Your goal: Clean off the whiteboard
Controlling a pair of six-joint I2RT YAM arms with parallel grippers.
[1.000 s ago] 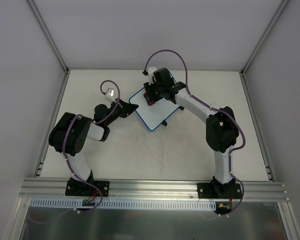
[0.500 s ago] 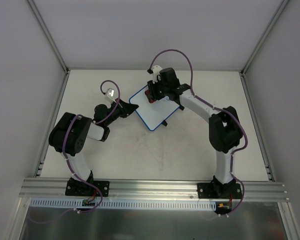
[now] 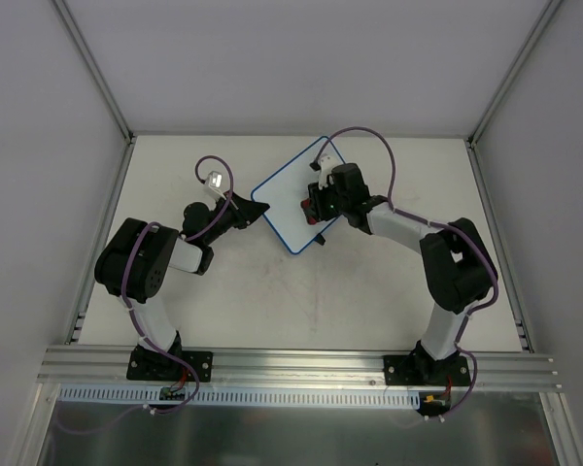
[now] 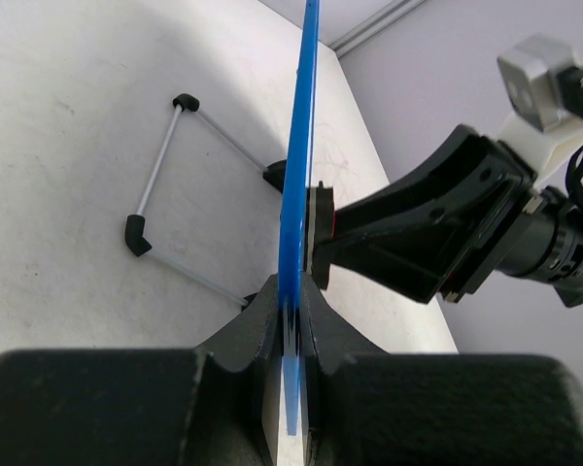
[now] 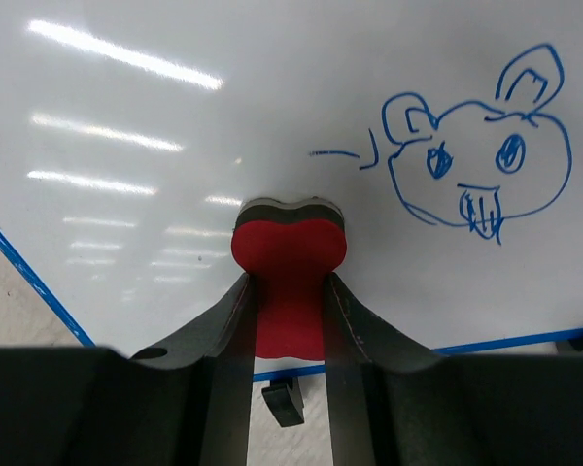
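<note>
The whiteboard (image 3: 282, 194), white with a thin blue rim, lies tilted at the table's back middle. My left gripper (image 3: 257, 207) is shut on its left corner; the left wrist view shows the blue rim (image 4: 301, 146) edge-on between my left gripper's (image 4: 291, 311) jaws. My right gripper (image 3: 312, 206) is shut on the red bone-shaped eraser (image 5: 290, 257) and presses it on the board (image 5: 223, 116) near its lower rim. A blue mouse doodle (image 5: 476, 170) is on the board, up and right of the eraser.
A thin wire stand with black feet (image 4: 165, 184) sits under the board on the table. A black foot (image 3: 321, 239) pokes out at the board's near edge. Grey walls and metal rails enclose the table.
My right gripper slid the eraser from the board's far part toward its near right edge, uncovering the far corner. The left gripper and the board have stayed put.
</note>
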